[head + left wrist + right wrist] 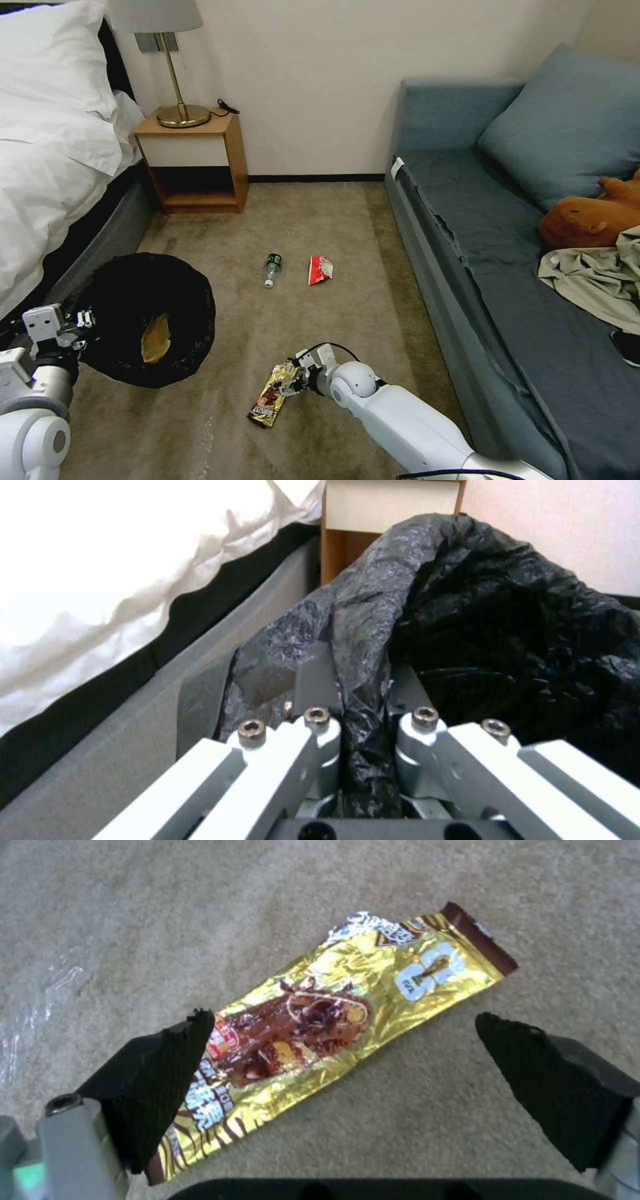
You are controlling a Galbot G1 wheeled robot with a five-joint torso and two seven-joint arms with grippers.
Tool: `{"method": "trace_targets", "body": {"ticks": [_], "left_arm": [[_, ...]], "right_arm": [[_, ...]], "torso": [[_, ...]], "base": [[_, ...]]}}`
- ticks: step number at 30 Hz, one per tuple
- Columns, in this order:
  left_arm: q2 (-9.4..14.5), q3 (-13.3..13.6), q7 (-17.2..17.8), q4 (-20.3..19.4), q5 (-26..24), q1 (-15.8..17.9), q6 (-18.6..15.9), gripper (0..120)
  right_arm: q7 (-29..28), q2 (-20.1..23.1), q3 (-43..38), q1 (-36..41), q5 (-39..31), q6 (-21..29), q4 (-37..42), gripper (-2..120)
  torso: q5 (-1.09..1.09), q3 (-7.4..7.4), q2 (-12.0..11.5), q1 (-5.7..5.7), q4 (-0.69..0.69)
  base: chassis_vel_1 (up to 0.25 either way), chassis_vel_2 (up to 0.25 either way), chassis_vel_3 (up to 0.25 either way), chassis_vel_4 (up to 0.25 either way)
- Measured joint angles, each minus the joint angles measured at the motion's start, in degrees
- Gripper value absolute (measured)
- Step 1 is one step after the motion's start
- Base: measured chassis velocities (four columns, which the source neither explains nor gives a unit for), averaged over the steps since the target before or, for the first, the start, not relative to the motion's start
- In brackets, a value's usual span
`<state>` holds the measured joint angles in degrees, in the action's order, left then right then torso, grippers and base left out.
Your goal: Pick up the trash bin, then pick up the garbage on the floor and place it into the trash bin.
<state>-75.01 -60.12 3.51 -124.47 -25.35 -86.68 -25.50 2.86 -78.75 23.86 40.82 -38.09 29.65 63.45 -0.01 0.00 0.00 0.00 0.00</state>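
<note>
Two spread pads (160, 1080) straddle gold wrapper (333, 1040); head view hides gap.

Bottle (271, 269) left of packet (321, 270), on carpet (220, 407)

gold wrapper (320, 1040) (brown print), black bin bag (127, 293)

One trash bin (143, 320), lined in black. Four pieces of garbage in all — one flat tan wrapper (156, 339) inside the bin, and three on the floor: one gold snack-bar wrapper (272, 393), one red-and-white packet (320, 270), one small clear bottle (271, 269). Two claws — the left claw (85, 319) and the right claw (291, 383). Around them: one nightstand (193, 163), one lamp (173, 67), one bed (53, 133), one sofa (507, 280), one blue cushion (567, 127).
</note>
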Motion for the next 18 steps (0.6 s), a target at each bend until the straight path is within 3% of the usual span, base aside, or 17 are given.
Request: {"method": "trace_targets", "body": {"ticks": [18], "left_arm": [[0.2,0.1,-0.1,-0.2,-0.4,0.3,0.0,5]], "right_arm": [[1.6,-0.9,2.0,-0.7,0.2,-0.7,-3.4,100]], "torso": [[0.00,0.00,0.0,0.00,0.00]], "base": [[0.000,0.000,0.000,0.000]]}}
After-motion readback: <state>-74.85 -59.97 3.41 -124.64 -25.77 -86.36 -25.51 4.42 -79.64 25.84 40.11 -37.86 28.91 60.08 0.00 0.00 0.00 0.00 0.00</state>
